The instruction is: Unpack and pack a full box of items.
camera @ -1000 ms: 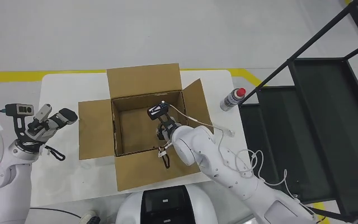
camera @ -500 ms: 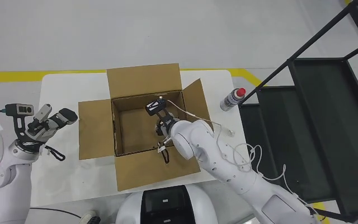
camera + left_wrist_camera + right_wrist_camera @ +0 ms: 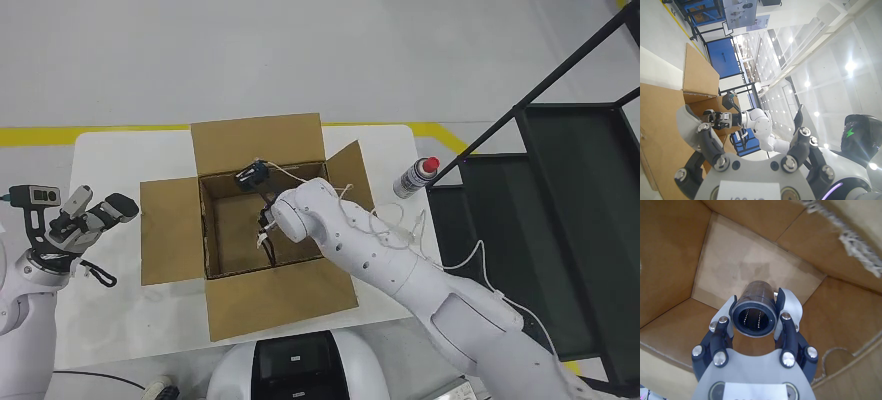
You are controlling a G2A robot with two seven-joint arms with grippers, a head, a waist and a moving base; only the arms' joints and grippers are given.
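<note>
My right gripper [image 3: 756, 302] is down inside the open brown cardboard box [image 3: 255, 135], its two pale fingers closed across a dark steel cylindrical bearing sleeve [image 3: 755, 292] with rows of small balls visible down its bore. The sleeve points toward the box floor. From this angle I can't quite tell whether its far end is resting on the cardboard or hanging just above it.

I'd judge the sleeve to be heavy for its bulk, rigid, and smooth enough to twist or slide in a pinch. The pads sit near the end closest to the wrist, and a hold nearer mid-length, square across the round body, would be safer. Laid on its side it would likely roll.

My left gripper [image 3: 100, 206] waits over the white table [image 3: 110, 160] beside the box, fingers spread wide and empty. A red-capped spray can [image 3: 415, 178] stands on the table's far side.
</note>
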